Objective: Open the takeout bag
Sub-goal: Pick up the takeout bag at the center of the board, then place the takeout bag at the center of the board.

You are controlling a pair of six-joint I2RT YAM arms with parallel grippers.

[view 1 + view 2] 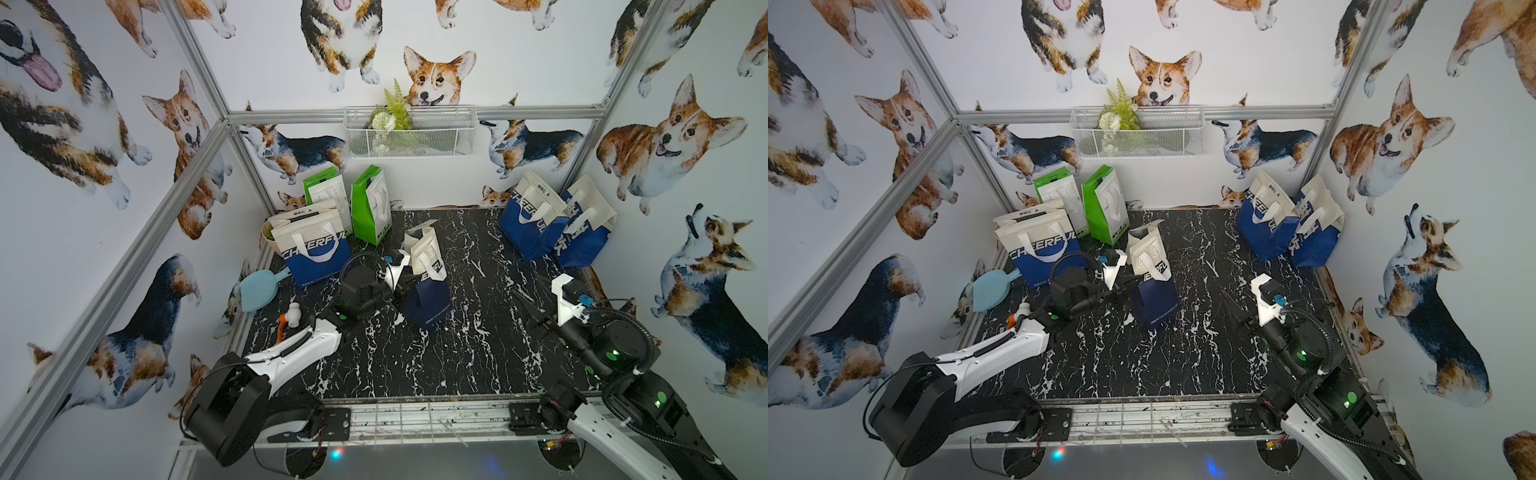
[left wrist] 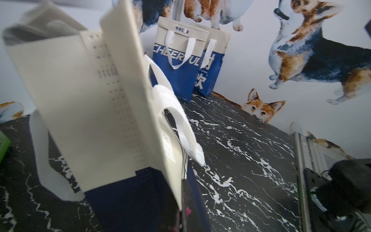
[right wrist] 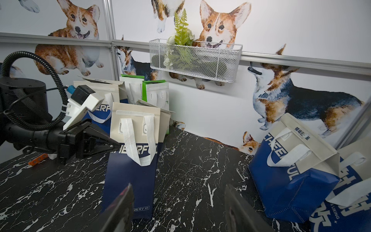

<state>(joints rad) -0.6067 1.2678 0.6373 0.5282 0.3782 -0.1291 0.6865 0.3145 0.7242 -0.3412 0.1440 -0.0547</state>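
Bag — centre of frame, upright on table. Left gripper — jaws pinching bag's left edge. Right gripper: jaws spread, empty, apart from bag.

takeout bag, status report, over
Left pincer shut on takeout bag side edge. Right pincer open, short of it. Bag upright. Blue bags stand apart.
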